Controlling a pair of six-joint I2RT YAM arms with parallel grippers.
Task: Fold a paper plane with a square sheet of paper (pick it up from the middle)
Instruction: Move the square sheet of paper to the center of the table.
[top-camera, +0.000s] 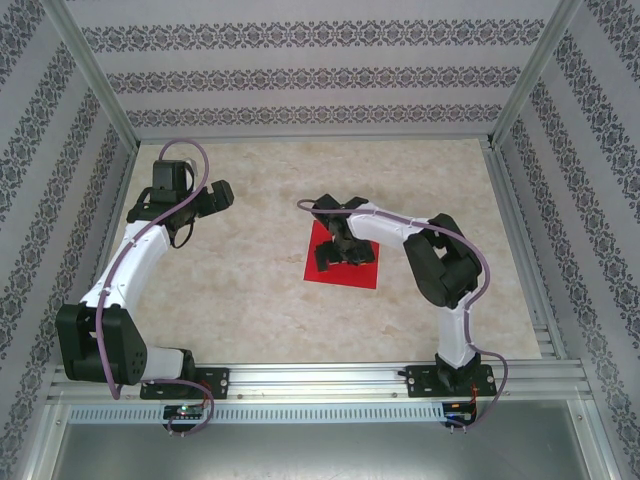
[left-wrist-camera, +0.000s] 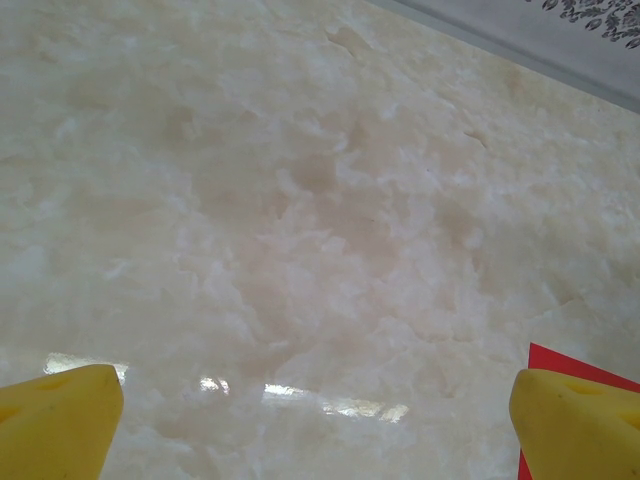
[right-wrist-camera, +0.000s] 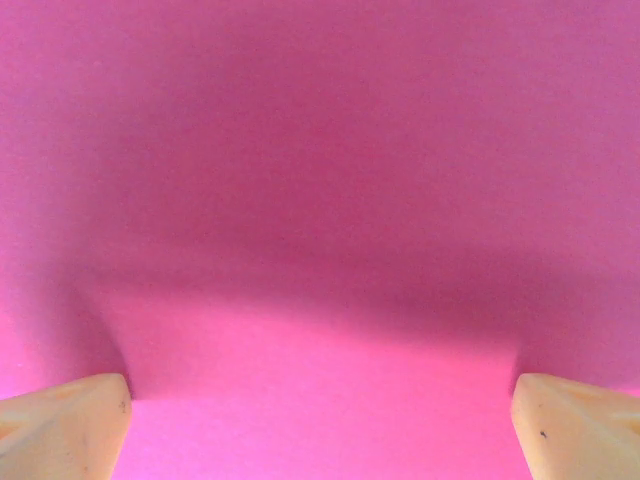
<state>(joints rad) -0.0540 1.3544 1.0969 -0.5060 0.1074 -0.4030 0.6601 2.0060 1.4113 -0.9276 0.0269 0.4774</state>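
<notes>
The square sheet of paper (top-camera: 343, 270) is bright red and lies flat on the marble table, right of centre. My right gripper (top-camera: 342, 251) hangs directly over its middle, pointing down. In the right wrist view the sheet of paper (right-wrist-camera: 320, 200) looks pink and fills the frame, and my right gripper (right-wrist-camera: 320, 425) is open with its yellow fingertips (right-wrist-camera: 65, 420) wide apart, close to the sheet. My left gripper (top-camera: 222, 192) is held above the table's left part, well away from the sheet. In the left wrist view my left gripper (left-wrist-camera: 320, 420) is open, and a red corner of the sheet (left-wrist-camera: 575, 362) peeks past its right finger.
Patterned walls and aluminium posts (top-camera: 90, 70) enclose the table on three sides. A metal rail (top-camera: 330, 380) runs along the near edge where both arm bases are bolted. The bare marble table top (top-camera: 260, 290) lies between the arms.
</notes>
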